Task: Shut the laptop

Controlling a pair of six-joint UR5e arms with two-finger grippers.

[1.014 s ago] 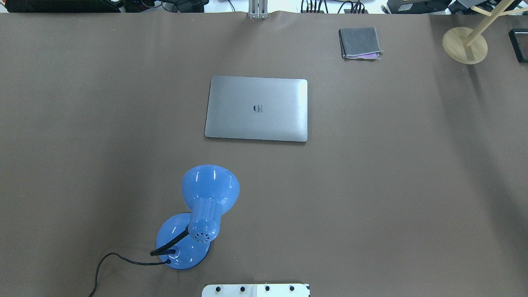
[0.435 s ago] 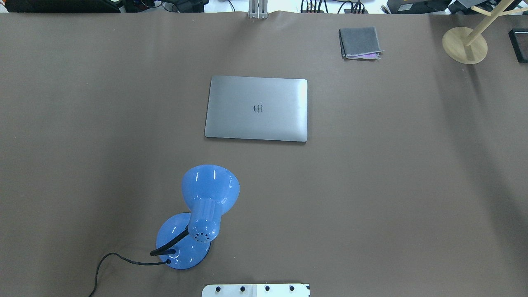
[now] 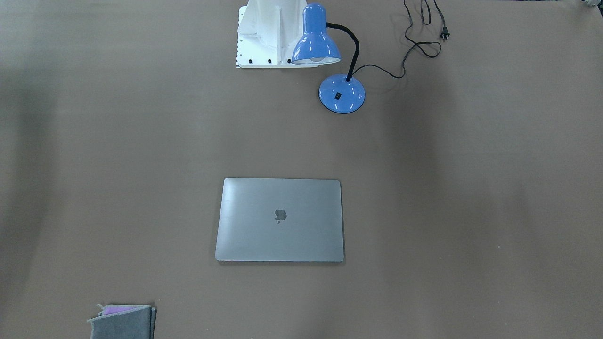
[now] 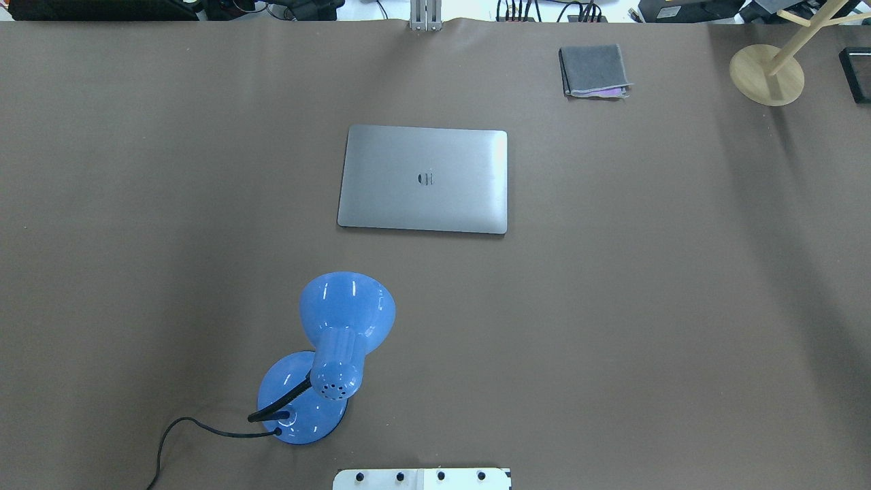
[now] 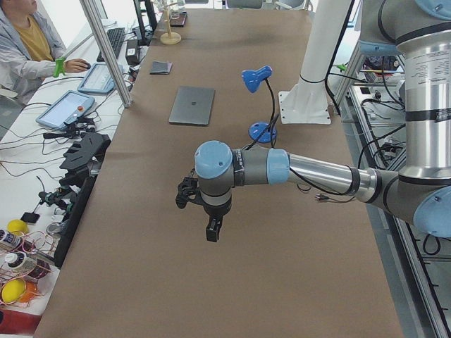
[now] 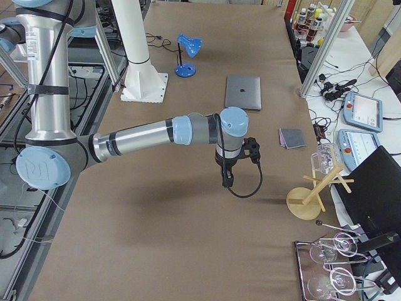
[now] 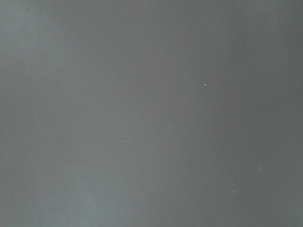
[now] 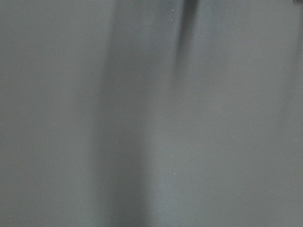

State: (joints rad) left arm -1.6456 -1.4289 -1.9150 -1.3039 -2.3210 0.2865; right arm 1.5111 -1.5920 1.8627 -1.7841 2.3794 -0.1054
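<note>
The space-grey laptop (image 4: 423, 179) lies flat on the brown table with its lid down and the dark logo facing up. It also shows in the front-facing view (image 3: 280, 219), the left view (image 5: 192, 105) and the right view (image 6: 243, 92). My left gripper (image 5: 211, 232) shows only in the left view, hanging above the table's near end, far from the laptop. My right gripper (image 6: 227, 180) shows only in the right view, above the table's other end. I cannot tell whether either is open or shut. Both wrist views show only bare table.
A blue desk lamp (image 4: 335, 340) with a black cord stands near the robot base (image 4: 422, 479). A folded grey cloth (image 4: 593, 71) lies at the far right. A wooden stand (image 4: 767, 73) is at the far right corner. An operator (image 5: 25, 42) sits beside the table.
</note>
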